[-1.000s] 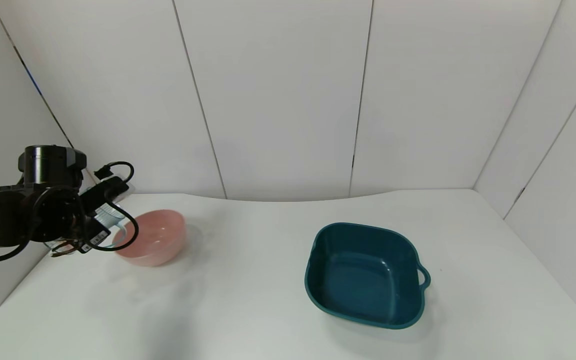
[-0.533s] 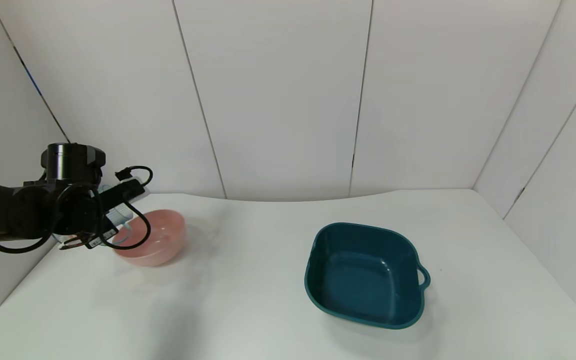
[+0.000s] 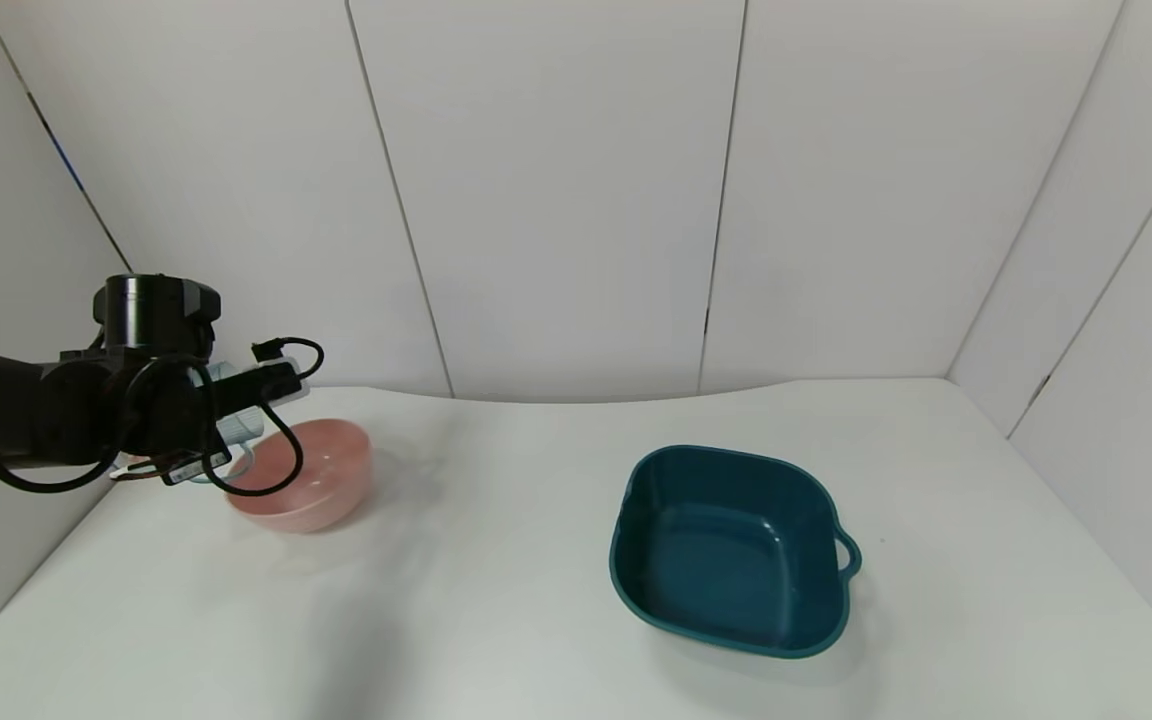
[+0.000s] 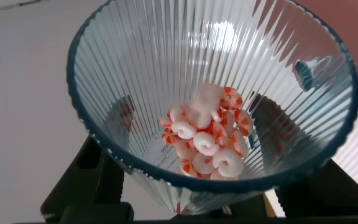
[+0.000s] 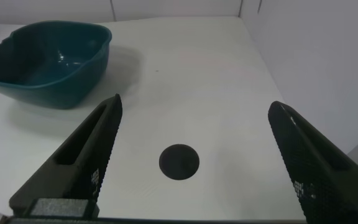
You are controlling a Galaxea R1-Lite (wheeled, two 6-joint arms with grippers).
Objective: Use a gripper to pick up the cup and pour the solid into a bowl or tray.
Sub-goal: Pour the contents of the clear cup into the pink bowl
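Observation:
My left gripper [image 3: 221, 435] is shut on the cup [image 3: 239, 428], a pale-blue ribbed transparent cup, and holds it in the air just left of the pale pink bowl [image 3: 321, 478] at the table's far left. In the left wrist view the cup [image 4: 135, 56] fills the picture, with the gripper [image 4: 194, 158] clamped on its sides. The solid [image 4: 207, 134], pink-red and whitish ring-shaped bits, lies heaped at its bottom. A bit of the bowl [image 4: 353, 18] shows past the cup's rim. My right gripper [image 5: 191, 134] is open and empty above the table.
A dark teal squarish tray [image 3: 731, 550] with a side handle stands right of the middle; it also shows in the right wrist view [image 5: 42, 59]. A round black hole [image 5: 179, 162] is in the table under the right gripper. White walls close the table's back and sides.
My left arm has moved up and to the right with the cup, closer to the pink bowl. The bowl and tray have not moved.

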